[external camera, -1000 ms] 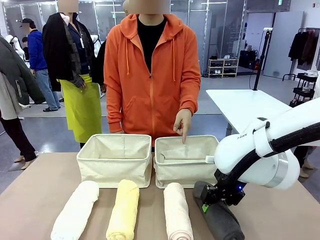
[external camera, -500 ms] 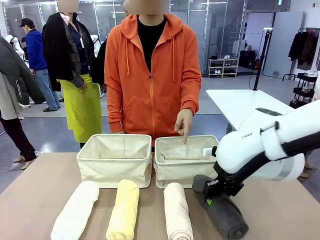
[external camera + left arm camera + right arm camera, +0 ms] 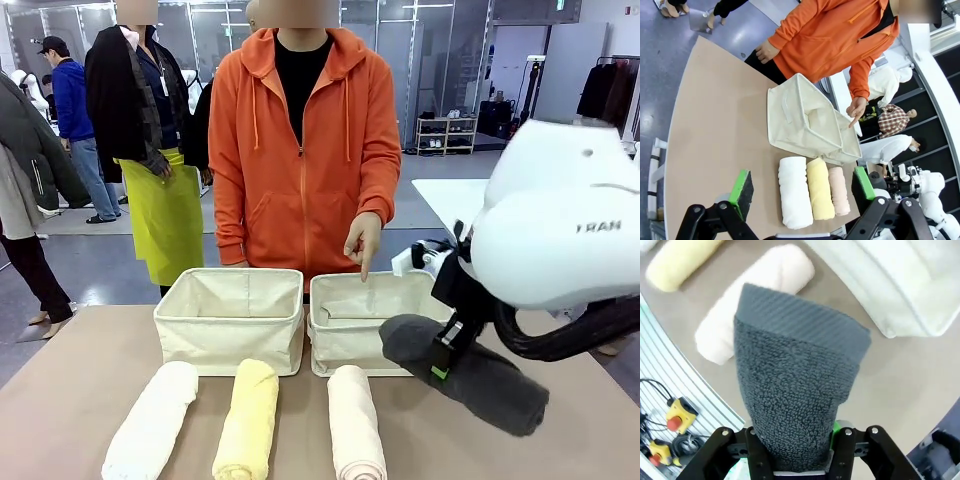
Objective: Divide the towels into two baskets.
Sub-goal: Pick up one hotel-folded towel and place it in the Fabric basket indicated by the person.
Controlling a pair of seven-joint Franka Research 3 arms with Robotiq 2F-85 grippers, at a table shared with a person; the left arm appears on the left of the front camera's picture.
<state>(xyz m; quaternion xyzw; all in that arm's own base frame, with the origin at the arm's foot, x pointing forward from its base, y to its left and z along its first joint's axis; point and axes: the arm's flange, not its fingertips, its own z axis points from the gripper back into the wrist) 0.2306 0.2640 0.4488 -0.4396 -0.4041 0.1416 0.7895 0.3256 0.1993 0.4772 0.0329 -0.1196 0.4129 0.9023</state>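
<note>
1. The left gripper (image 3: 802,186) hangs with its jaws wide apart and holds nothing, well left of the right basket (image 3: 350,345); I expect no trouble from it.
2. The white towel (image 3: 152,420), yellow towel (image 3: 247,418) and pink-beige towel (image 3: 355,420) lie in a row, in front and to the left of the right basket; a low swing could push the nearest one.
3. The person's hand (image 3: 364,240) points down over the right basket, so the arm may bump it.
4. The right gripper (image 3: 440,362) is clamped on the dark grey towel (image 3: 500,390), raised just right of the right basket. Because it is gripped off-centre, the long end sags and may slip out or catch the rim.
</note>
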